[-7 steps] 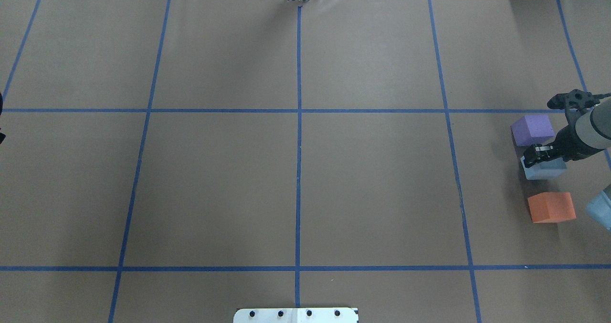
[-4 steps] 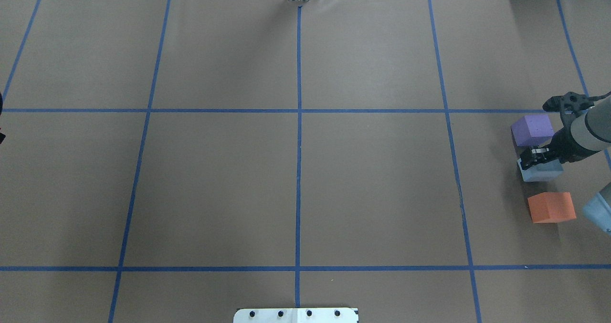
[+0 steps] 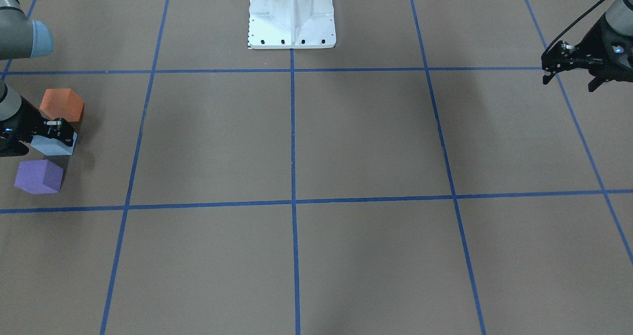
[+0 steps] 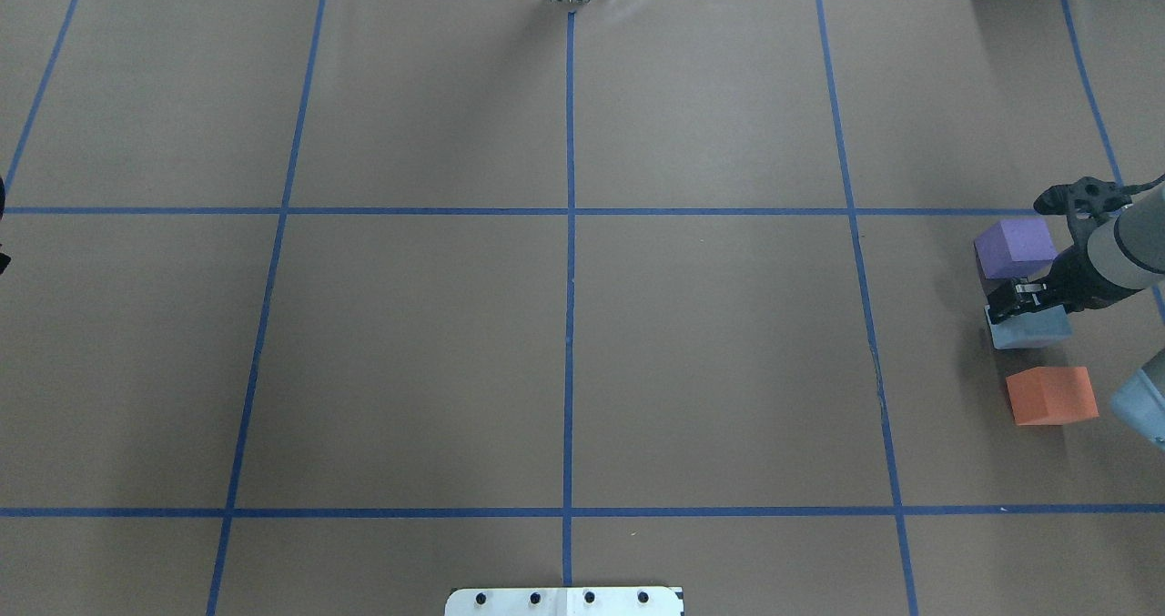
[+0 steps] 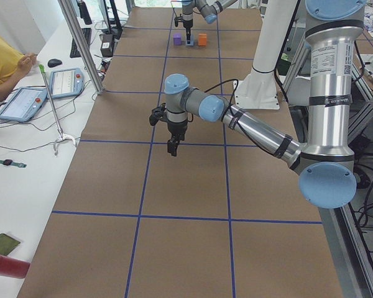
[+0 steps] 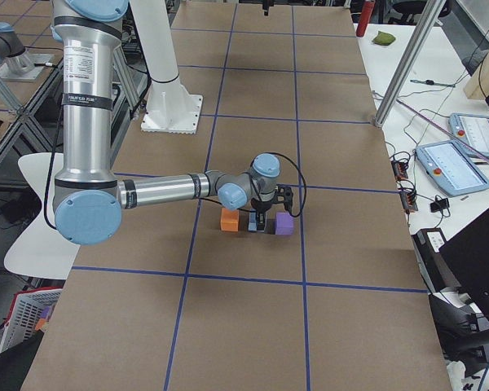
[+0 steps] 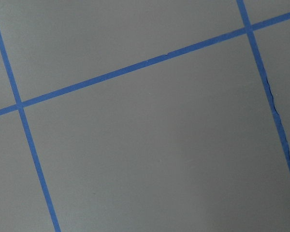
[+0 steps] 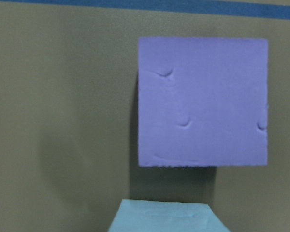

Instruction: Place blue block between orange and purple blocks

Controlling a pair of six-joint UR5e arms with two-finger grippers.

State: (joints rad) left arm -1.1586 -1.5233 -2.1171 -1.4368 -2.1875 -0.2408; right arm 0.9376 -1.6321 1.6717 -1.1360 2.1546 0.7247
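Your right gripper point(image 4: 1020, 300), jaws opening to let go of the blue block point(image 4: 1033, 329), sits close to the purple block point(image 4: 1015, 246), so a skewed release could knock it off line.

Table point(image 4: 710, 343), orange point(image 4: 1051, 396), purple point(image 4: 1015, 245), perhaps blue block point(image 4: 1028, 332)

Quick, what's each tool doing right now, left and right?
Left tool: open, empty.
Right tool: opening, letting go of the blue block.
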